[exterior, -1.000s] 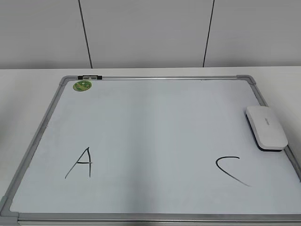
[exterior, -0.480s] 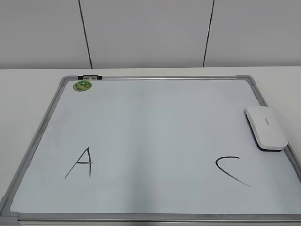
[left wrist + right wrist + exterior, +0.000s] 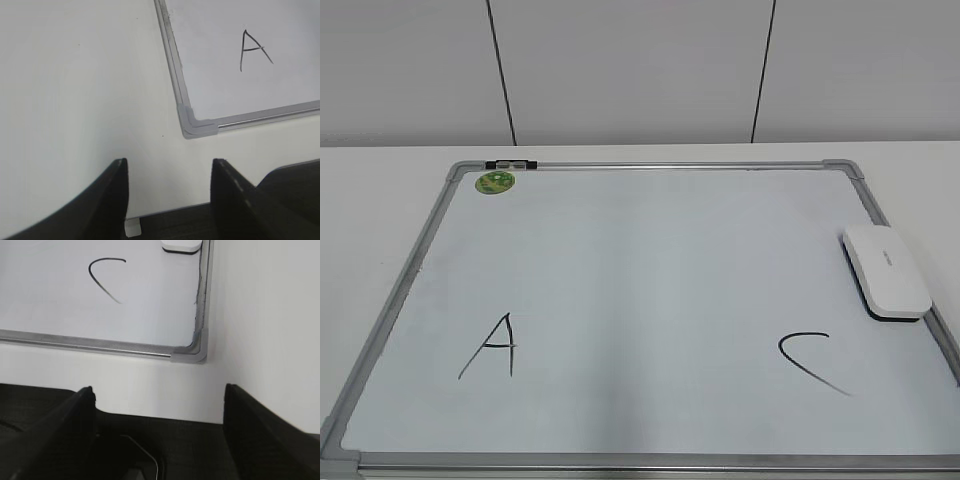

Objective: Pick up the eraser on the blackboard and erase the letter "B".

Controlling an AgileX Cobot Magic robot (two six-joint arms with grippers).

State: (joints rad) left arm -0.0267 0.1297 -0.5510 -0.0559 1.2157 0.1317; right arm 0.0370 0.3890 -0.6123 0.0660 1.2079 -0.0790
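The blackboard (image 3: 650, 260) is a white board in a grey frame, lying flat on the table. The eraser (image 3: 887, 272), a white glossy block with a dark underside, lies on the board by its right edge; its near end shows in the right wrist view (image 3: 181, 245). No letter "B" shows; only a black "A" (image 3: 492, 347) and a black "C" (image 3: 810, 360) are on the board. My left gripper (image 3: 170, 162) is open and empty over the table, off the board's front left corner (image 3: 192, 125). My right gripper (image 3: 160, 388) is open and empty, off the front right corner (image 3: 192, 356). Neither gripper shows in the exterior view.
A round green sticker (image 3: 494, 182) sits near the board's far left corner. White table (image 3: 380, 190) surrounds the board, with a grey panelled wall (image 3: 620, 70) behind. The table's dark front edge (image 3: 200, 220) lies under both grippers.
The eraser and the board's right edge have not moved since the earliest frame. Nothing differs in the exterior view.
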